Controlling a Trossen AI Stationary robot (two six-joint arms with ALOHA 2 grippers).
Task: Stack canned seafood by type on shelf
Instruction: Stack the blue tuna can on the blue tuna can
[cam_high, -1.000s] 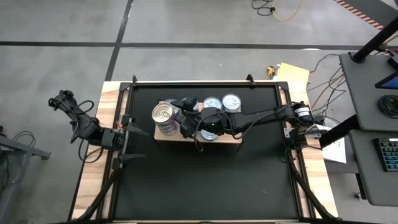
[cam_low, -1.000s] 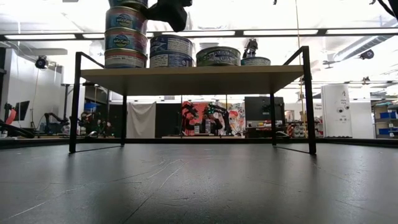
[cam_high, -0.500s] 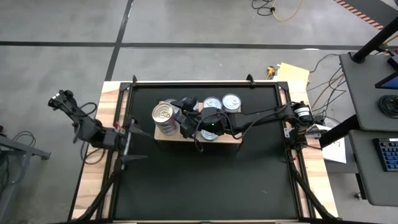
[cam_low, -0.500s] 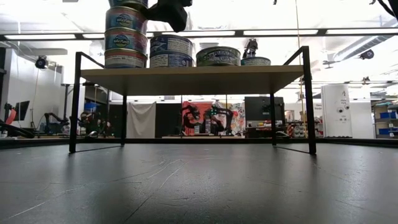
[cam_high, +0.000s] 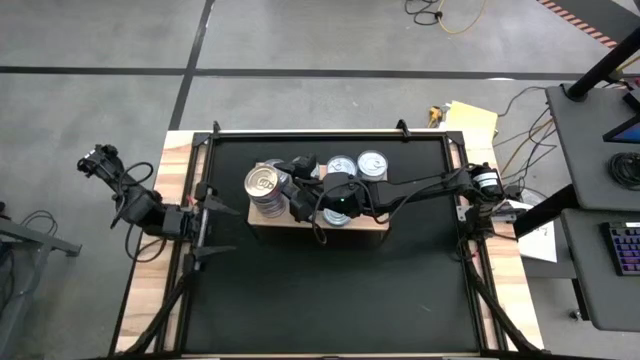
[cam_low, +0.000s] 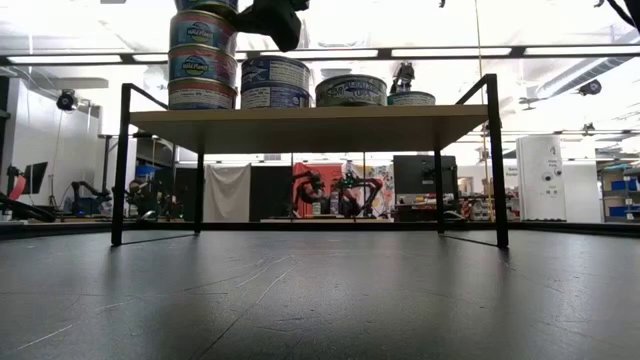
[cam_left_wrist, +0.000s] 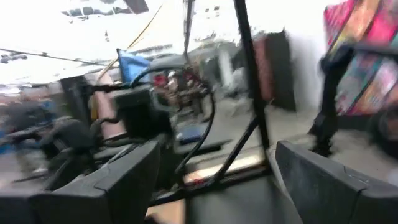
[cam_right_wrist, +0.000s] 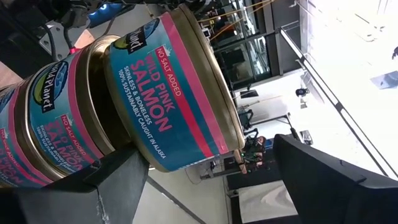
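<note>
Progress, as judged: the task appears close to complete; every can in view stands on the shelf (cam_high: 370, 224), and no can lies on the black mat (cam_high: 330, 290). In the low view, the tall stack of pink salmon cans (cam_low: 202, 62) occupies the shelf's left end; a two-can stack (cam_low: 276, 83) stands beside it; a lower can (cam_low: 351, 90) and a further can (cam_low: 411, 98) sit toward the right; in the high view, two silver-lidded cans (cam_high: 358, 165) show at the shelf's 12 o'clock edge. Whether each stack is sorted correctly by type cannot be confirmed for the cans other than the salmon.

The right gripper (cam_right_wrist: 205, 180) hangs just beside the top of the salmon stack, fingers apart and holding nothing; the top salmon can (cam_right_wrist: 174, 87) lies near the gap between them. The left gripper (cam_left_wrist: 211, 180) waits at the bench's 9 o'clock edge, fingers apart, empty.

Clearances: the tall stack stands near the shelf's 9 o'clock end, leaving little margin there; retreat for the right arm is open toward 3 o'clock and upward; the mat at 6 o'clock of the shelf offers open room.
</note>
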